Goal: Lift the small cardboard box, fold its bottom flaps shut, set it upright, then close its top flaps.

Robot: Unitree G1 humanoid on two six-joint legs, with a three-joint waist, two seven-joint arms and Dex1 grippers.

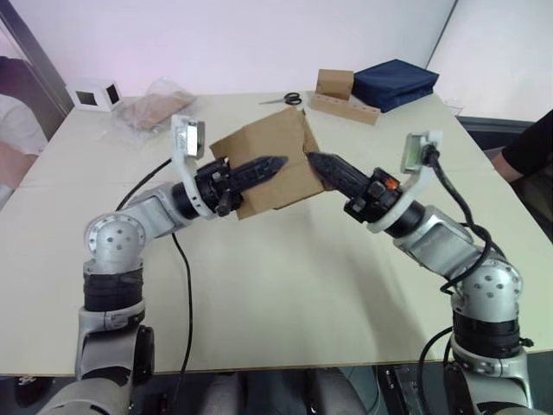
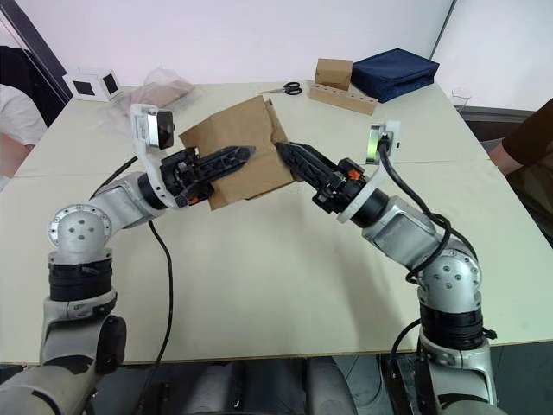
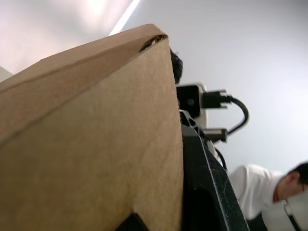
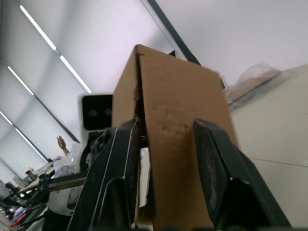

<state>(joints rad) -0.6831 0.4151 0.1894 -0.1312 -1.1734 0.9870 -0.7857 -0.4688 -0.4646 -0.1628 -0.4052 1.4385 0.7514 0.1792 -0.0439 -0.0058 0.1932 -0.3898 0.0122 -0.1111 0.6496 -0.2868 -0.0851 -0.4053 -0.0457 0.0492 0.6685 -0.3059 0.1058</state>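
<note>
- The left gripper (image 1: 275, 163) has its black fingers lying close together against the near face of the small cardboard box (image 1: 272, 169); whether they pinch anything or just press on it I cannot tell.
- The right gripper (image 4: 166, 144) comes in from the other side with its fingers parted, one on each side of the box's corner edge, straddling the cardboard.
- The box hangs between the two grippers, tilted and lifted clear of the table (image 1: 285, 285), over the middle of it.
- In the right wrist view a seam runs down the box's upper corner (image 4: 138, 77), slightly gaping.
- Behind the box, towards the far edge, a pair of scissors (image 1: 283, 98) lies flat on the table.
- Just to the right of them a brown box (image 1: 334, 83) sits on a long cardboard strip (image 1: 346, 108), with a dark blue bag (image 1: 395, 82) touching it behind.
- At the far left corner stands a white cube box (image 1: 93, 94) with dark windows, and beside it a crumpled clear plastic bag (image 1: 154, 108) with something brown inside.
- A black cable (image 1: 184, 285) trails across the table from the left arm.
- A person in a white shirt (image 3: 257, 190) shows in the left wrist view.
</note>
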